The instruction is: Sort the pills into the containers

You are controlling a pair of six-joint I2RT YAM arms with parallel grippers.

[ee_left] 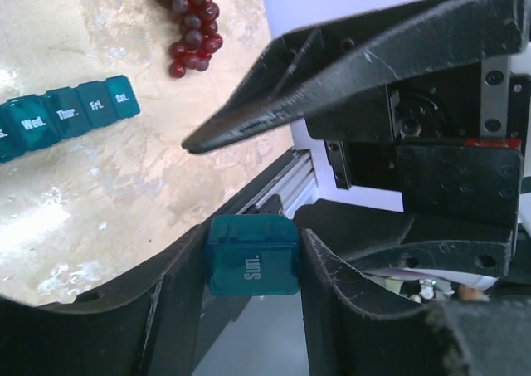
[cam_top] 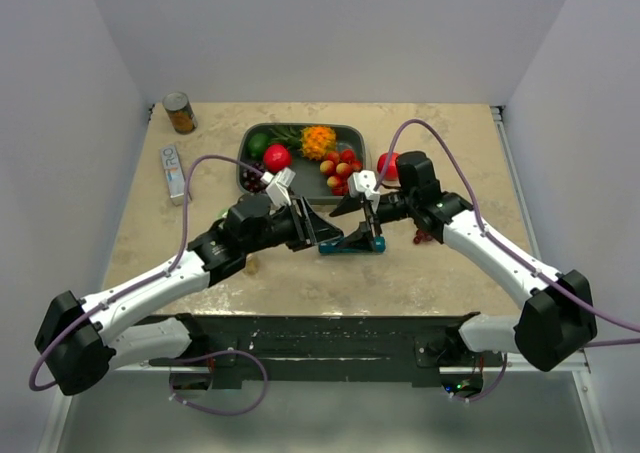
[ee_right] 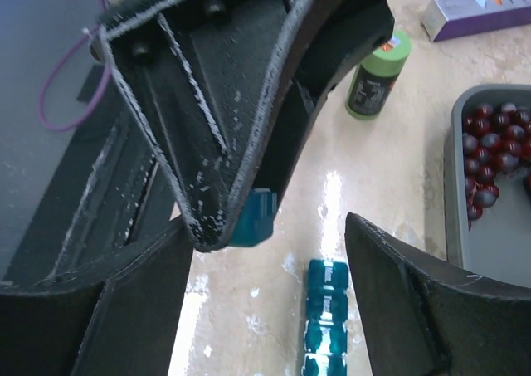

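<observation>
My left gripper (ee_left: 251, 245) is shut on a single teal-blue container cell marked "Sun." (ee_left: 251, 260) and holds it above the table. The rest of the container strip (ee_left: 65, 114) lies flat on the table with day labels showing. It also shows in the right wrist view (ee_right: 327, 316) and in the top view (cam_top: 350, 248). My right gripper (ee_right: 267, 227) is open and empty, its jaws wide on either side of the left gripper's fingers (ee_right: 241, 135) and the held cell (ee_right: 255, 217). In the top view the two grippers (cam_top: 340, 236) (cam_top: 370, 221) meet over the strip. No pills are in view.
A grey fruit tray (cam_top: 243, 173) stands behind the grippers. A tin can (cam_top: 179, 112) and a small box (cam_top: 174, 173) lie at the back left. A green bottle (ee_right: 377, 75) stands near the left arm. Loose grapes (ee_left: 192, 19) lie by the right arm.
</observation>
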